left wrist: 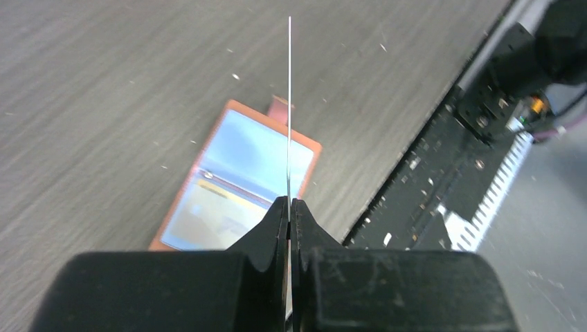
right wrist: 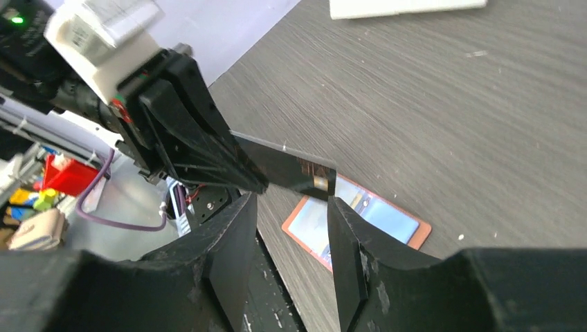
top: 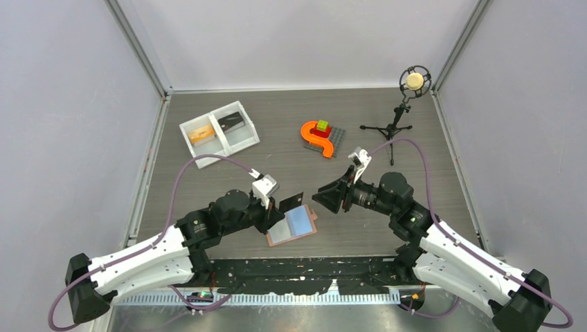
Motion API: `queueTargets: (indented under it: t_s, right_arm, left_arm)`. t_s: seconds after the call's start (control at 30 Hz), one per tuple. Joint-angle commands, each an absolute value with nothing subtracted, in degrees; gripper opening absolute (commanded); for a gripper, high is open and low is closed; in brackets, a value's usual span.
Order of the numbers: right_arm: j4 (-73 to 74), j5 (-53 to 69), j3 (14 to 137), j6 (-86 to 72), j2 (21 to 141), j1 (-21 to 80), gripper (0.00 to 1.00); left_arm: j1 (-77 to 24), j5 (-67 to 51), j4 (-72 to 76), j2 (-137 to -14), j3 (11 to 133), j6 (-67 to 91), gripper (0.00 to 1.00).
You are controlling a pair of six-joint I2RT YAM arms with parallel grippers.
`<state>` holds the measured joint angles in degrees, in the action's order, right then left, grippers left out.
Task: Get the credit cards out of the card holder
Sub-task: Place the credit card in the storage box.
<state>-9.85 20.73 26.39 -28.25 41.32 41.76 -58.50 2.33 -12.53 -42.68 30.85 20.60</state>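
Note:
The card holder (top: 293, 225) lies spread open on the table near the front edge, light blue inside with a salmon-brown rim. My left gripper (top: 280, 206) is shut on a dark grey-black credit card (top: 292, 201) and holds it well above the holder. In the left wrist view the card (left wrist: 289, 104) shows edge-on between the closed fingers, over the holder (left wrist: 239, 176). My right gripper (top: 322, 196) is open, close to the card's right end. In the right wrist view the card (right wrist: 291, 166) sits just beyond the spread fingers (right wrist: 346, 242), with the holder (right wrist: 377, 214) below.
A white two-compartment tray (top: 194, 146) at the back left holds an orange item and a dark item. An orange S-shaped toy with blocks (top: 313, 135) sits mid-back. A microphone on a tripod (top: 410, 86) stands at the back right. Side walls enclose the table.

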Motion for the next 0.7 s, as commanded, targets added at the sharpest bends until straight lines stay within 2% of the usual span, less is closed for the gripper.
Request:
queueTargets:
  t_s: [0.0, 0.17, 0.33, 0.67]
  right_arm:
    - [-2.31, 29.12, 36.1, -14.25, 43.79, 41.4, 0.49]
    - [5.09, 36.94, 42.92, -8.79, 50.07, 41.44, 0.48]
    - [4.09, 47.99, 43.87, -9.57, 56.62, 41.82, 0.47]
    - [-7.56, 48.69, 39.45, -15.56, 61.29, 44.98, 0.44]
  left_arm:
    - [-57.69, -9.84, -17.24, -42.43, 34.21, 20.57, 0.0]
    - [-57.4, -16.95, -18.23, -43.58, 35.09, 21.46, 0.0]
    - [-57.09, -20.97, -17.05, -44.38, 34.81, 22.38, 0.0]
    - [-56.34, -27.08, -14.77, -47.5, 35.27, 23.8, 0.0]
